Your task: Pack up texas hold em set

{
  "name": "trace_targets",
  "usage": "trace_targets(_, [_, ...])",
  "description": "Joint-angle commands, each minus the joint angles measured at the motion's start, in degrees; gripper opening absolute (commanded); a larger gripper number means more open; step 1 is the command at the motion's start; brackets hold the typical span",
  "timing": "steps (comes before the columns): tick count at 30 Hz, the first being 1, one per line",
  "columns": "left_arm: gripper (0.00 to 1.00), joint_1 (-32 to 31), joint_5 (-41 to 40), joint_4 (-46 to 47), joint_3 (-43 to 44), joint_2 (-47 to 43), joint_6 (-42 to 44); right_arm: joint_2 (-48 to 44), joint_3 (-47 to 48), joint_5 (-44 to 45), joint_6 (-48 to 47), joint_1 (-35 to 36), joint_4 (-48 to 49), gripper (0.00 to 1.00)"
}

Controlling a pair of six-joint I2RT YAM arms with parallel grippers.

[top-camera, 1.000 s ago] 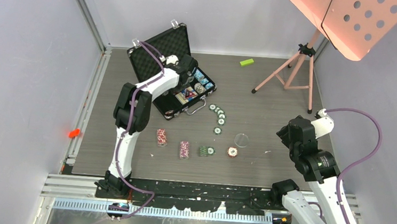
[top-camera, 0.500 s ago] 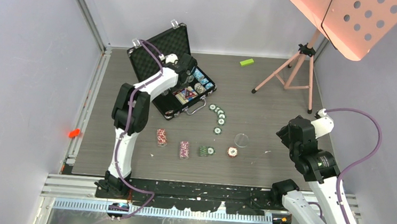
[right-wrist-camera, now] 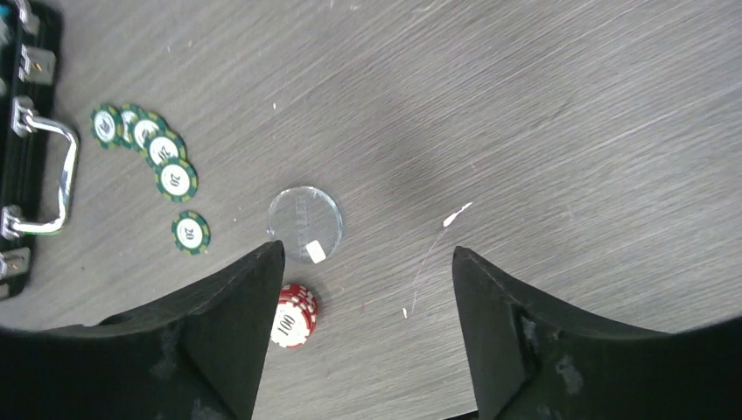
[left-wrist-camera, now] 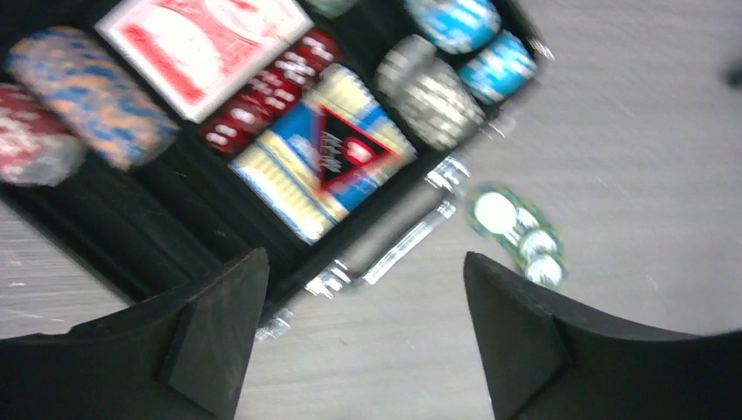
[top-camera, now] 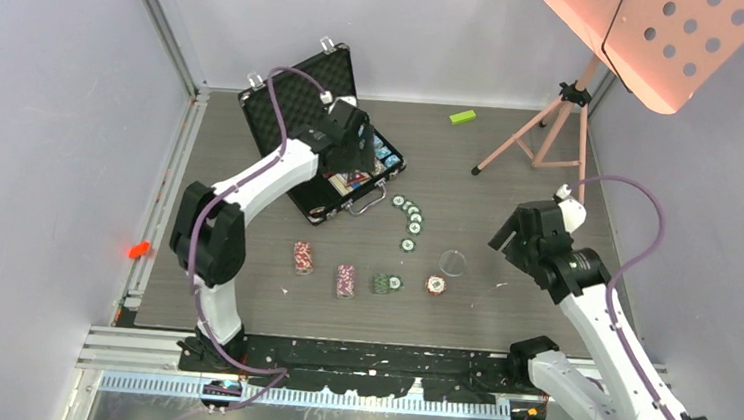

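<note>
So we're mid-collection: the briefcase (top-camera: 319, 214) is open, with the red-backed card deck (left-wrist-camera: 203, 48), red dice (left-wrist-camera: 267, 92) and several chip rows (left-wrist-camera: 87, 96) seated inside, but chips lie loose on the table (right-wrist-camera: 569, 131).

Left gripper (left-wrist-camera: 366, 273) hovers above the case's handle edge, jaws wide apart, holding nothing. Right gripper (right-wrist-camera: 367, 254) hangs over the table, jaws likewise wide and empty. The red chip stack (right-wrist-camera: 293, 319) sits just beside one of its fingertips and the clear disc (right-wrist-camera: 304, 219) just ahead of that. The fanned green chips (right-wrist-camera: 149, 144) are further off on the same side, toward the handle (right-wrist-camera: 48, 179).

Next move, we reckon: left swings over to the red stack, jaws straddling it, and closes square so the stack doesn't shear.

Case long axis runs diagonally across the table. The lid (top-camera: 302, 89) stands tilted back on the side away from the right gripper, with the handle side facing it. Chip rows in the case lie on their sides, so a stack likely needs tipping before it goes in.
</note>
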Motion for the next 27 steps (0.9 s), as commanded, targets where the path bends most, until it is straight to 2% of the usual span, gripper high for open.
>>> trace_targets(1, [0.98, -3.7, 22.3, 8.3, -8.3, -9.3, 15.9, 3.4, -0.1, -6.6, -1.2, -0.2, 3.7, 0.83])
trace_targets(2, [0.99, -5.0, 23.7, 10.0, -11.3, -11.2, 16.8, 4.5, -0.3, -6.6, -0.8, -0.2, 3.8, 0.90])
trace_targets(4, [1.00, -8.3, 24.0, 12.6, -15.3, -14.2, 18.6, 5.6, -0.5, -6.8, -0.5, -0.2, 4.1, 0.95])
trace_targets(6, [1.00, -12.0, 23.0, 11.1, -15.8, -14.8, 19.7, 6.4, -0.4, -6.2, -0.2, -0.2, 4.4, 0.97])
trace_targets(13, [1.00, -24.0, 23.5, 11.0, -16.2, -12.6, 22.2, 4.8, 0.8, 0.8, 4.2, -0.2, 3.6, 0.98])
trace_targets(18, [1.00, -25.8, 24.6, 11.6, -15.2, -9.8, 23.1, 0.0, -0.6, 0.9, 4.6, -0.2, 5.8, 0.98])
trace_targets(27, [1.00, -29.7, 28.6, 12.1, -13.1, -5.2, 27.4, 0.0, -1.2, 1.2, 4.2, -0.2, 4.8, 0.97])
